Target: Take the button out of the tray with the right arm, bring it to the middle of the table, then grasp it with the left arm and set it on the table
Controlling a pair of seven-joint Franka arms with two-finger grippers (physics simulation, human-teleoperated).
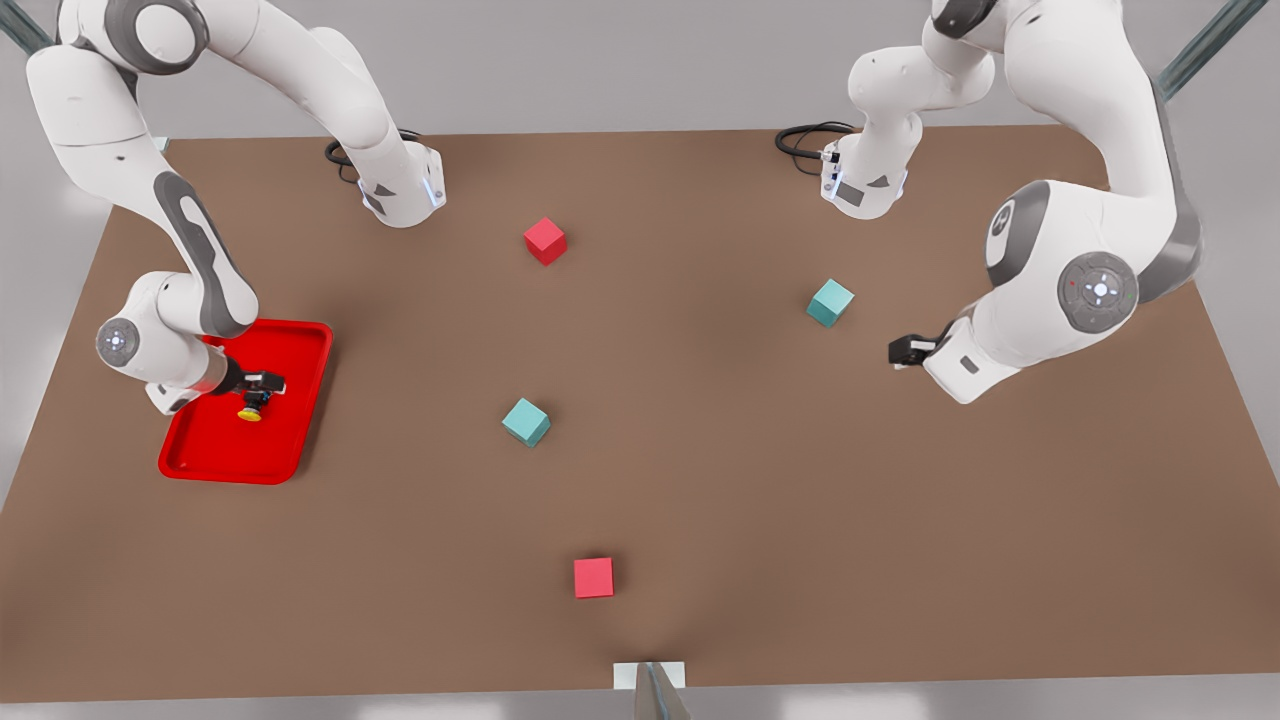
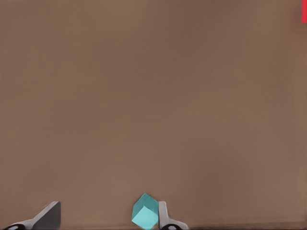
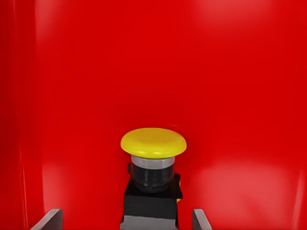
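The button [image 1: 250, 410], a yellow cap on a black base, lies in the red tray [image 1: 225, 450] at the front view's left. My right gripper [image 1: 262, 385] hovers over the tray, open, right beside the button. In the right wrist view the button [image 3: 152, 163] sits between the two fingertips [image 3: 50, 219] with gaps on both sides, on the tray floor [image 3: 216, 72]. My left gripper [image 1: 905, 350] waits open above the brown table [image 1: 700, 450] at the front view's right. Its fingertips [image 2: 50, 215] frame bare tabletop and a teal cube [image 2: 145, 212].
Two red cubes [image 1: 545, 241] [image 1: 593, 577] and two teal cubes [image 1: 526, 421] [image 1: 830, 302] are scattered over the table. The arm bases stand at the far edge. Between the cubes the middle of the table offers free room.
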